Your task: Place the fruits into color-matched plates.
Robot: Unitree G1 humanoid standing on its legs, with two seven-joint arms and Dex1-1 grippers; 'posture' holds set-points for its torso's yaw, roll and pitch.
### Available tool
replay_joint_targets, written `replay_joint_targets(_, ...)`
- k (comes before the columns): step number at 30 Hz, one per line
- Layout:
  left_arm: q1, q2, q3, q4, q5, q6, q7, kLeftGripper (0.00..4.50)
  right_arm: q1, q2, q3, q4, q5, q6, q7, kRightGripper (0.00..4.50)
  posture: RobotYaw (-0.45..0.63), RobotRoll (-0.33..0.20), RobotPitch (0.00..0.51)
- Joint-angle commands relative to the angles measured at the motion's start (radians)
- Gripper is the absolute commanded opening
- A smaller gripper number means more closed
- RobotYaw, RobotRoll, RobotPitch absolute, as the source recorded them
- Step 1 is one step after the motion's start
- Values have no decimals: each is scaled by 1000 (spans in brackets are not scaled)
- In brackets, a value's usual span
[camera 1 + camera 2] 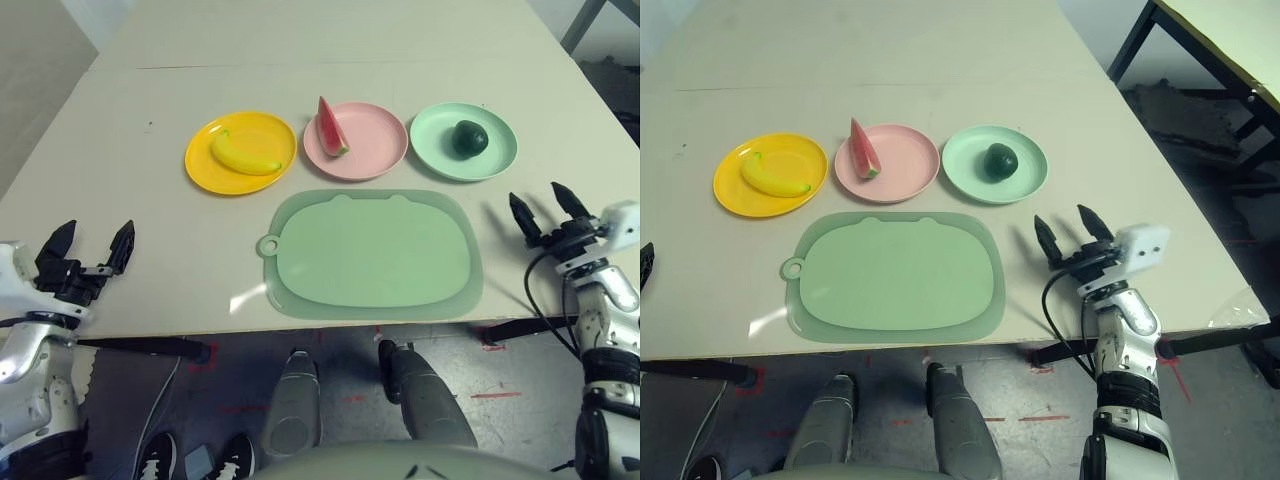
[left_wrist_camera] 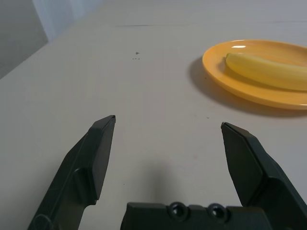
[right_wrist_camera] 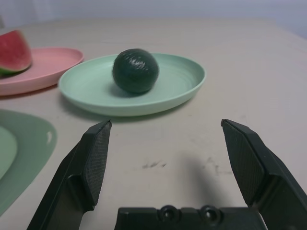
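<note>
The left end effector (image 1: pixel 92 238) hangs wide open and empty over the bench (image 1: pixel 180 270), its fingers pointing away from the robot, with the banana (image 1: pixel 243 157) on the yellow plate (image 1: pixel 200 173) ahead and to its right. The right end effector (image 1: pixel 542 200), equally wide and empty, points the same way; ahead and to its left, the avocado (image 1: pixel 469 139) sits on the mint plate (image 1: pixel 502 150), with the watermelon (image 1: pixel 331 130) on the pink plate (image 1: pixel 384 140) farther left. The green mat (image 1: pixel 375 250) lies between both.

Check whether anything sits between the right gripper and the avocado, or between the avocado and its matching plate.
Nothing visible stands between the open right gripper and the avocado except the near rim of the mint green plate. The avocado already lies on that plate, so nothing blocks its way there.
</note>
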Motion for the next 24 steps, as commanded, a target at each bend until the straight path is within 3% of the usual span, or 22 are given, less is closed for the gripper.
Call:
replay_joint_targets(1,13,17,12,43,11,-8,-12,4491,19,-44,-30,47,8,1,37,4500,22,0,268)
replay_joint_targets(11,13,34,24,52,-3,-14,-36,4491,-73,-59,-30,224,-30,-66,61,4500,32,0,268)
replay_joint_targets(24,28,6,28,-20,-28,-11,-31,4491,-83,23,-28,170,-51,-88,-56,4500,80,0,284)
